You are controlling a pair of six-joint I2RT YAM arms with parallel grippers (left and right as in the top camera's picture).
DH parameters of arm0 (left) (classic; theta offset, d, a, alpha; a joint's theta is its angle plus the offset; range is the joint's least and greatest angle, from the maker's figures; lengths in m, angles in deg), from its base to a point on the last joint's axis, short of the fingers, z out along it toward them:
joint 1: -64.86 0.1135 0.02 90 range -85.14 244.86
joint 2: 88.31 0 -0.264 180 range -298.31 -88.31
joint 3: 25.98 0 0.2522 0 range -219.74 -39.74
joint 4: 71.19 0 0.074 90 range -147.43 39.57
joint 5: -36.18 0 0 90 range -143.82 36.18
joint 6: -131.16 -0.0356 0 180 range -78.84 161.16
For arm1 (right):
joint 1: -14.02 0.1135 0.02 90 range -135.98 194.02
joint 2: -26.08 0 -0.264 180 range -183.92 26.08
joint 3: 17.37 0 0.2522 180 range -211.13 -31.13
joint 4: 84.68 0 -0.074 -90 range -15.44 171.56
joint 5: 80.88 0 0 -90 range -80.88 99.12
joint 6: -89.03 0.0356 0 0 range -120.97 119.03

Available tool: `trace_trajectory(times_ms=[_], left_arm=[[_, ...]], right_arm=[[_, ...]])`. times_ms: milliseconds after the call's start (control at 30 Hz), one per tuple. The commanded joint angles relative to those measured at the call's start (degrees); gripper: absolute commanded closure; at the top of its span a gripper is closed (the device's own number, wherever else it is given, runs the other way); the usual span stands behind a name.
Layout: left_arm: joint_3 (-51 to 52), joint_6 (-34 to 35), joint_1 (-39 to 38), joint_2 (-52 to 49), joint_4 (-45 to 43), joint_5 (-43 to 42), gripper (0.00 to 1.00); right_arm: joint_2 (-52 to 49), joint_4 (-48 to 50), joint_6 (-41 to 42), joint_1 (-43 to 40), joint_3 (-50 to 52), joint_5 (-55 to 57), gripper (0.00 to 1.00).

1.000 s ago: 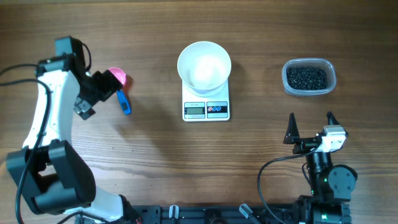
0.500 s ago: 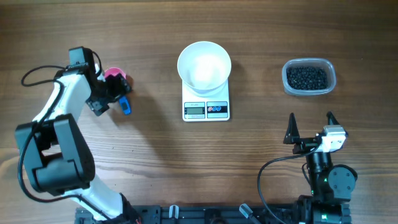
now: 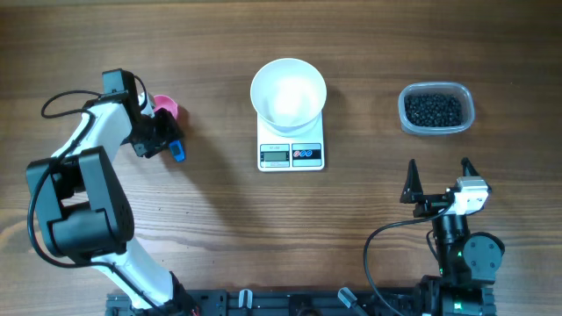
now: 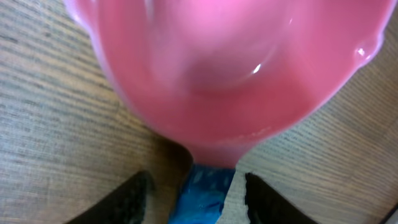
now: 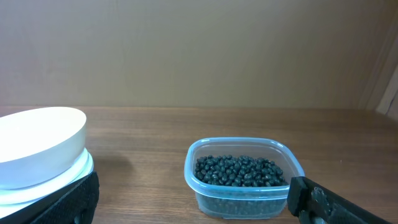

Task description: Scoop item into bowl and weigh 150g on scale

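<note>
The item, a heap of black beads (image 3: pixel 433 108), fills a clear plastic tub (image 5: pixel 245 205) at the back right. The white bowl (image 3: pixel 288 90) sits empty on the white scale (image 3: pixel 291 154) at mid-table; in the right wrist view the bowl (image 5: pixel 37 140) is at the left edge. A pink scoop (image 3: pixel 167 108) with a blue handle (image 3: pixel 177 150) lies at the left. My left gripper (image 3: pixel 167 139) straddles that handle (image 4: pixel 205 193), dark fingers on either side with a gap still showing. The pink scoop (image 4: pixel 230 68) fills the left wrist view. My right gripper (image 3: pixel 438 175) stands open near the front, facing the tub.
A black cable (image 3: pixel 61 104) loops behind the left arm. Bare wooden table (image 3: pixel 219 211) lies between the scoop, the scale and the tub. The right arm's base (image 3: pixel 457 254) sits at the front edge.
My left gripper has come in over the scoop's handle from the left and its jaws have narrowed around the handle. The right arm has not moved.
</note>
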Motion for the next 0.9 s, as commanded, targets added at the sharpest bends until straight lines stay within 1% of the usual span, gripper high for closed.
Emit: trace_trajectory(times_ms=[0,33,200,233,333,400,433,500,667,800,867], left_arm=[[0.5,-0.7,0.2,-2.0,-0.2,-1.2,0.57],[0.5,-1.3,0.2,-2.0,-0.4,-1.2,0.60],[0.5,-1.5,0.2,-2.0,-0.8,-1.1,0.60],[0.5,-1.5,0.2,-2.0,-0.8,-1.1,0.63],[0.5,-1.4,0.2,-2.0,-0.8,-1.1,0.85],[0.5,-1.4,0.2,-1.9,-1.0,-1.2,0.87],[0.3,-1.4,0.2,-1.9,-1.0,-1.2,0.92],[0.3,-1.4,0.2,-1.7,-1.0,-1.2,0.96],[0.1,-1.0,0.2,1.1,-1.0,-3.3,0.96],[-0.4,3.1,0.2,7.0,-1.0,-7.0,0.96],[-0.4,4.3,0.2,11.5,-1.0,-13.0,0.96]], right_arm=[[0.6,0.2,0.2,0.2,0.1,-0.9,0.00],[0.6,0.2,0.2,0.2,0.1,-0.9,0.00],[0.6,0.2,0.2,0.2,0.1,-0.9,0.00],[0.6,0.2,0.2,0.2,0.1,-0.9,0.00],[0.6,0.2,0.2,0.2,0.1,-0.9,0.00],[0.6,0.2,0.3,0.2,0.1,-0.9,0.00],[0.6,0.2,0.2,0.2,0.1,-0.9,0.00],[0.6,0.2,0.2,0.2,0.1,-0.9,0.00],[0.6,0.2,0.3,0.2,0.1,-0.9,0.00],[0.6,0.2,0.2,0.2,0.1,-0.9,0.00],[0.6,0.2,0.2,0.2,0.1,-0.9,0.00]])
